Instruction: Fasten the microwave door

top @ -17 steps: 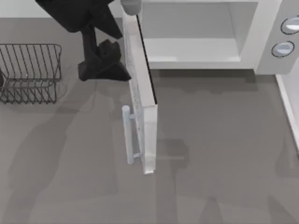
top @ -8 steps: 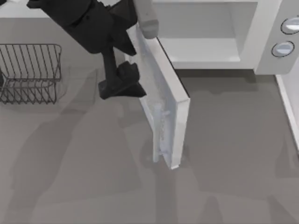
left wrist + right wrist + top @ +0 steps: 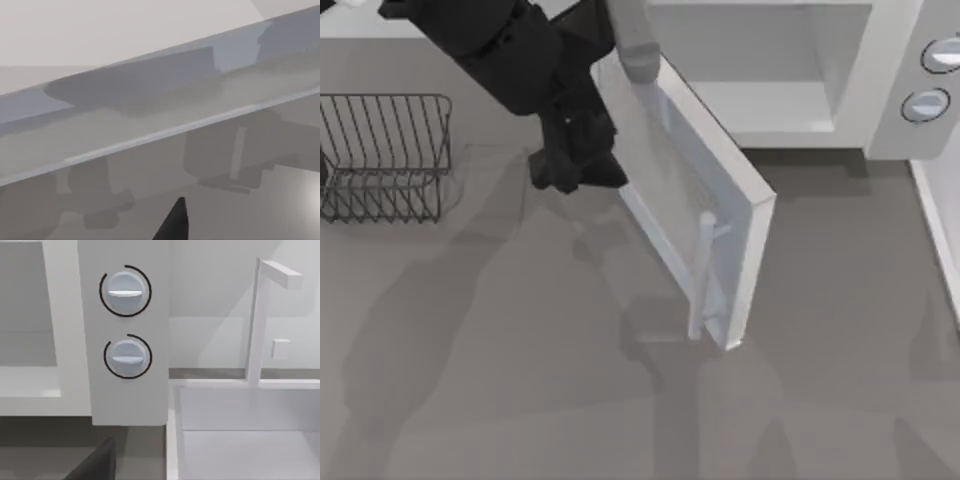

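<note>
The microwave (image 3: pixel 880 90) stands at the table's far side, its white cavity (image 3: pixel 750 60) open. The microwave door (image 3: pixel 675 190), white with a greyish window, is hinged at the cavity's left and stands out at about forty-five degrees. Its pale bar handle (image 3: pixel 703 275) is near the free edge. My left gripper (image 3: pixel 572 168) is close against the door's outer face, near the hinge side. The left wrist view shows the door window (image 3: pixel 150 115) from very near. A dark edge of my right gripper (image 3: pixel 95 465) hangs in front of the two knobs (image 3: pixel 125 292).
A wire rack (image 3: pixel 385 155) sits at the table's left. A white sink basin (image 3: pixel 240 440) with a faucet (image 3: pixel 255 320) stands to the right of the microwave. The grey tabletop (image 3: pixel 520 380) stretches in front of the door.
The door has swung from pointing straight out at the front to about halfway toward the cavity. My left gripper has moved right along its outer face.
</note>
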{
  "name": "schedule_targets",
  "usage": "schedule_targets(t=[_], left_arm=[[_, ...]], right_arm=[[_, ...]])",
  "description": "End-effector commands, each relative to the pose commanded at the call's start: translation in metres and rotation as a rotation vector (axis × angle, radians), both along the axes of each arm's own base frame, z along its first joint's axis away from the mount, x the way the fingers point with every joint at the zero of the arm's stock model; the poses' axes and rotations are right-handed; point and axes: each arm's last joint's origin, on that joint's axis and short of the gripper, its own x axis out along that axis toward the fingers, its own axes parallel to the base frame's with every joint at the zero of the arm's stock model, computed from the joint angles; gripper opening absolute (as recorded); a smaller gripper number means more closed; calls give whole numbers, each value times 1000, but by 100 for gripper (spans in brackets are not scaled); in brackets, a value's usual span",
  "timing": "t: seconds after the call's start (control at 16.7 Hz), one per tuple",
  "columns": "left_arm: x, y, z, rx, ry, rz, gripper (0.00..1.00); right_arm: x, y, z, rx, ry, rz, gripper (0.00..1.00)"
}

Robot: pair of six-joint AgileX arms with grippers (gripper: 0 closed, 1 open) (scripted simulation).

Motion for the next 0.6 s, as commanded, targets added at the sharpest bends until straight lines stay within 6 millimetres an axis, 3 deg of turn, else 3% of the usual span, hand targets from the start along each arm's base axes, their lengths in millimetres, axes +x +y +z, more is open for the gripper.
schedule_targets(t=[0.3,0.6], left_arm=[[0,0,0,0,0,0,2],[0,0,0,0,0,0,0]], right_arm=[[0,0,0,0,0,0,100],[0,0,0,0,0,0,100]])
